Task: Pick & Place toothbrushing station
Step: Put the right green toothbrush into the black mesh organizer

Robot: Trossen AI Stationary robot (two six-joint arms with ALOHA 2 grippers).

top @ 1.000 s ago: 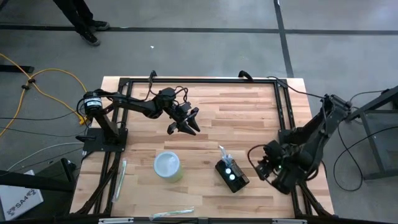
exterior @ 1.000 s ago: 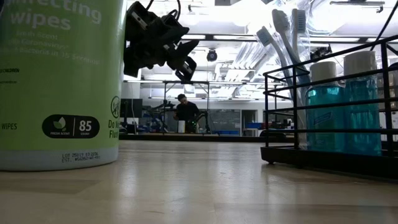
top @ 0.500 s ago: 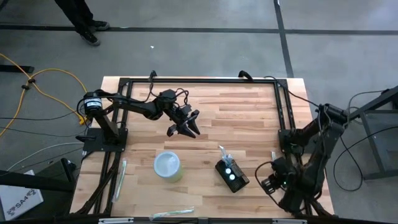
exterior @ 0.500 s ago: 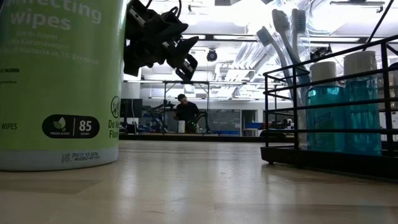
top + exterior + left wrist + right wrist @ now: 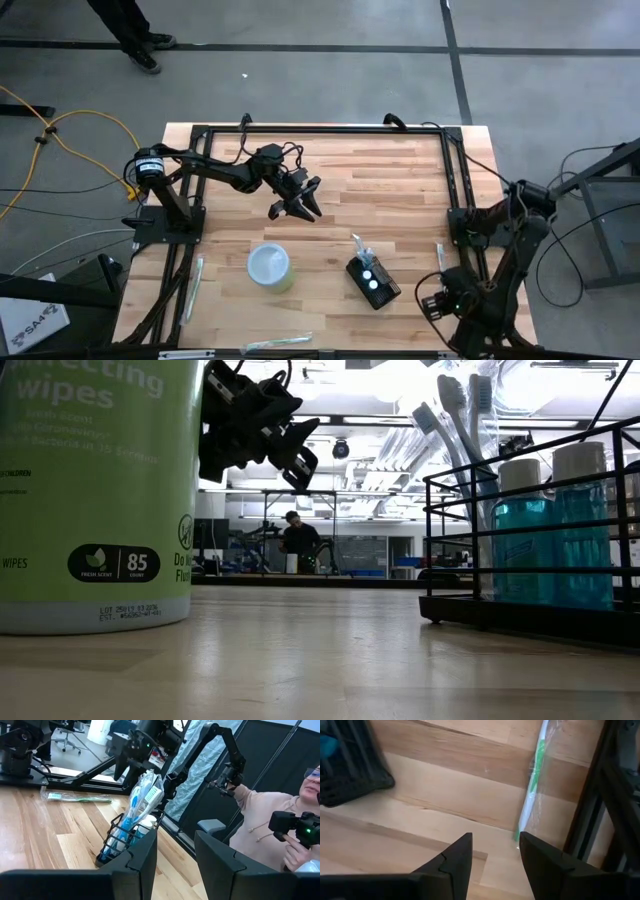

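Low view, nearest: a green wipes canister [image 5: 95, 495] stands close to the camera, beside the toothbrushing station [image 5: 535, 550], a black wire holder with blue bottles and toothbrushes.
Toothbrushing station: in the high view it sits on the wooden table [image 5: 400, 180] near the front edge, a small black block [image 5: 372, 281] with two pale round tops showing.
Wipes canister from above: its pale round lid [image 5: 269, 265] lies just beside the station, on the left arm's side and apart from it.
Wrapped toothbrush, front: a clear packet [image 5: 275, 343] lies at the table edge in front of the canister.
Wrapped toothbrush, left side: another packet [image 5: 195, 285] lies along the frame rail, beyond the canister from the station.
Right gripper: it [image 5: 437, 303] hangs low at the table's front right corner, near the station but clear of it; its fingers [image 5: 457, 857] are spread with bare wood between them, holding nothing.
Green toothbrush packet: it [image 5: 532, 780] lies by the right frame rail, just ahead of the right gripper.
Left gripper: it [image 5: 295, 203] hovers above the table behind the station, well apart from it; its fingers [image 5: 145, 857] are spread and empty, pointing toward the station.
Far background: a person [image 5: 280, 832] in a pale sweater sits beyond the table past the station; another person's legs [image 5: 130, 30] stand on the floor behind the table.
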